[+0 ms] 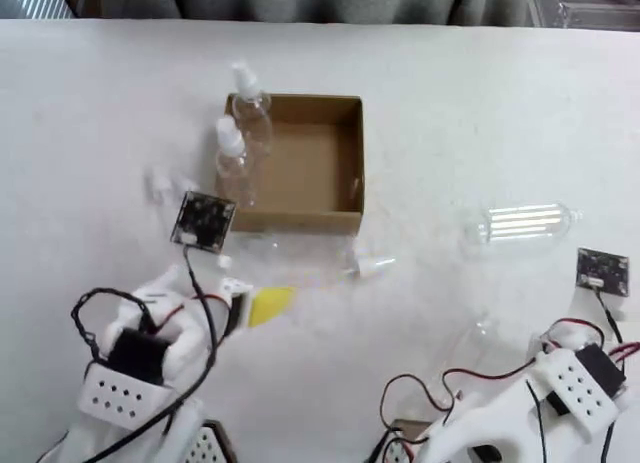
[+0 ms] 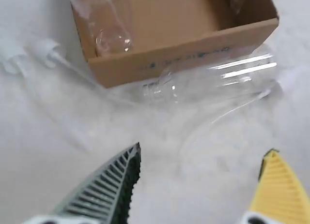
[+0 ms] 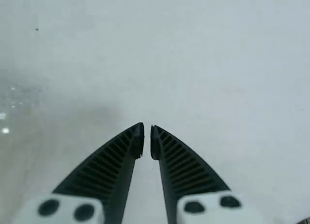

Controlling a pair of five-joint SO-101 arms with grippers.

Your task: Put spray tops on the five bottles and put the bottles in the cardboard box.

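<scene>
Nearest to the camera in the left wrist view are the two fingers of the left gripper point(image 2: 203, 150), one grey and one yellow. They stand wide apart with nothing between them. This gripper hangs over the white table point(image 1: 450, 93), a little in front of the cardboard box point(image 1: 300, 221), on the side of its front left corner. A clear bottle point(image 2: 218, 79) without top lies on its side just before the front wall of the box, along it.

The black fingers of the right gripper point(image 3: 147, 137) are almost together, with only a thin slit between the tips, and they hold nothing. Under them is the table surface. The right arm point(image 1: 540, 403) is well in front of the box and to its right.

Inside the box, against its left wall, is a first capped bottle point(image 1: 232, 163) and behind it a second capped bottle point(image 1: 250, 113), each with a white spray top on. Two loose spray tops point(image 1: 160, 186) lie just to the left of the box. A third spray top point(image 1: 372, 267) lies near the front right corner of the box. An open bottle point(image 1: 522, 223) lies on its side to the right of the box, well apart from it. Near the right arm there is a faint clear shape point(image 1: 470, 338); I cannot tell if it is a bottle.
</scene>
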